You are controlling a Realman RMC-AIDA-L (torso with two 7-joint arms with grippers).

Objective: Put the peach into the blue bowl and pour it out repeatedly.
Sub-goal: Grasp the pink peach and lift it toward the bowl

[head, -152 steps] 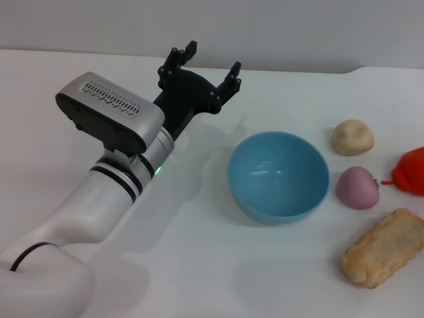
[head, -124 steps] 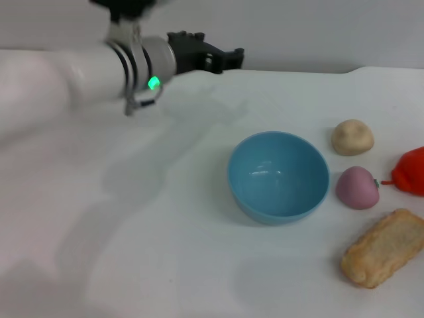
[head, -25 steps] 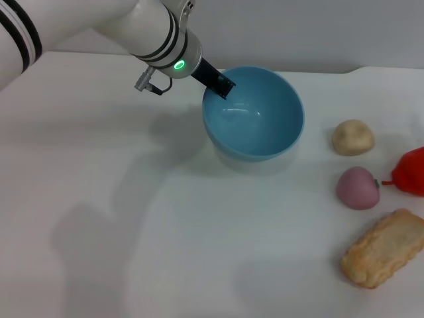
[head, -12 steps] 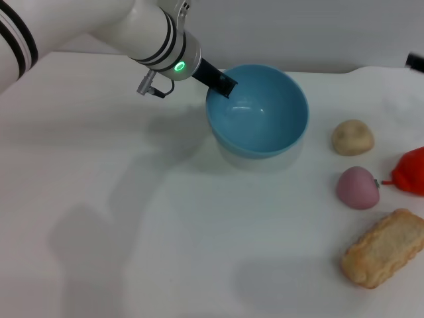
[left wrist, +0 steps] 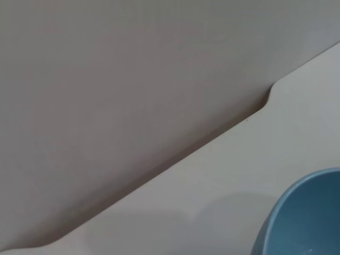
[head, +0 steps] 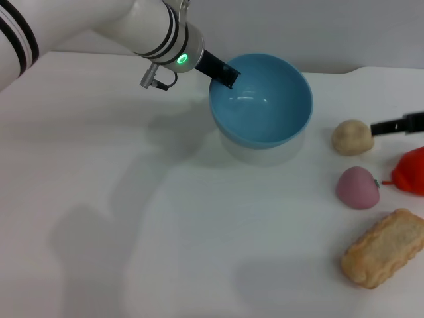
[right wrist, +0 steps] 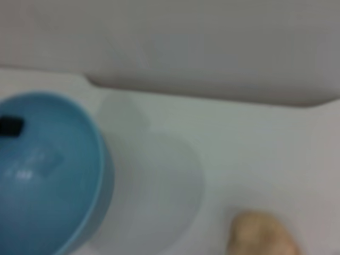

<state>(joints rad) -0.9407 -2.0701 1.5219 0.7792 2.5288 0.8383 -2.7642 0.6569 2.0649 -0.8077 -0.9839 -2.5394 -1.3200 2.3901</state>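
The blue bowl (head: 262, 99) hangs tilted above the table, empty, with its shadow on the surface below. My left gripper (head: 225, 74) is shut on its far-left rim, one black finger reaching inside. The bowl's edge also shows in the left wrist view (left wrist: 308, 212) and in the right wrist view (right wrist: 53, 175). The pink peach (head: 358, 187) lies on the table to the bowl's right, untouched. A dark finger of my right gripper (head: 397, 126) reaches in from the right edge, just behind the peach and beside the beige ball.
A beige lumpy ball (head: 352, 137) sits behind the peach and shows in the right wrist view (right wrist: 260, 234). A red pepper-like item (head: 411, 171) lies at the right edge. A tan bread-like block (head: 384, 247) lies in front of the peach. The white table (head: 132, 232) spreads left.
The left arm has raised the bowl and carried it back and slightly left. The right gripper has come in from the right edge toward the beige ball.
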